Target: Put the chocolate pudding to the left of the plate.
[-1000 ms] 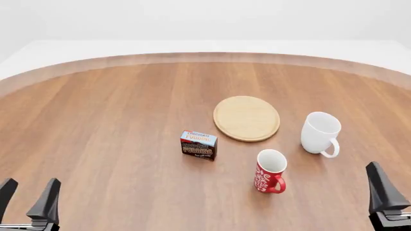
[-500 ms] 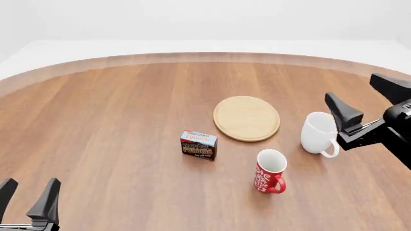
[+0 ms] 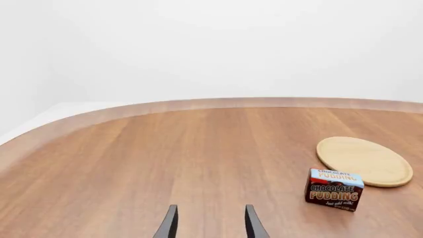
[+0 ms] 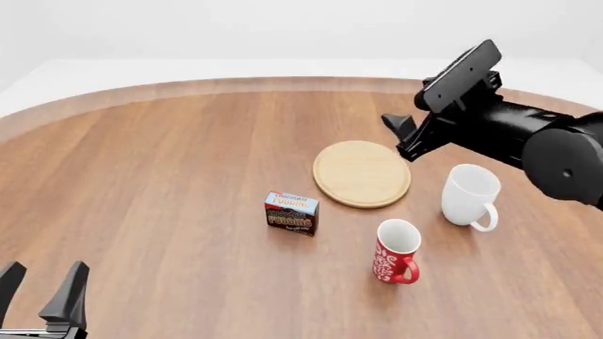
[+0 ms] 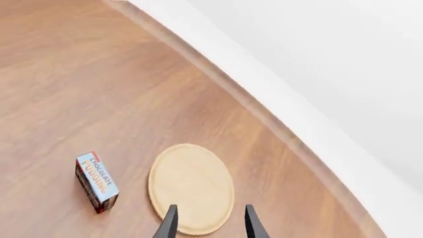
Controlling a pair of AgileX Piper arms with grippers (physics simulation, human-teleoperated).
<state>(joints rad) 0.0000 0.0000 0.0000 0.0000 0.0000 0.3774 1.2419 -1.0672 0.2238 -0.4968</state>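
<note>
The chocolate pudding (image 4: 291,212) is a small brown carton with a light blue top. It stands on the table just front-left of the plate (image 4: 362,174), a flat round tan wooden disc. The left wrist view shows the pudding (image 3: 334,190) beside the plate (image 3: 364,161). The right wrist view shows the pudding (image 5: 96,181) and the plate (image 5: 191,188) from above. My left gripper (image 4: 42,286) is open and empty at the front left edge, far from the pudding. My right gripper (image 4: 403,138) is open and empty, raised above the plate's right rim.
A white mug (image 4: 468,195) stands right of the plate. A red patterned mug (image 4: 397,251) stands in front of the plate, right of the pudding. The table's curved far edge (image 4: 301,83) runs behind them.
My right arm has swung up from the front right corner, past the white mug, to above the plate's right side. The left arm and all objects have not moved.
</note>
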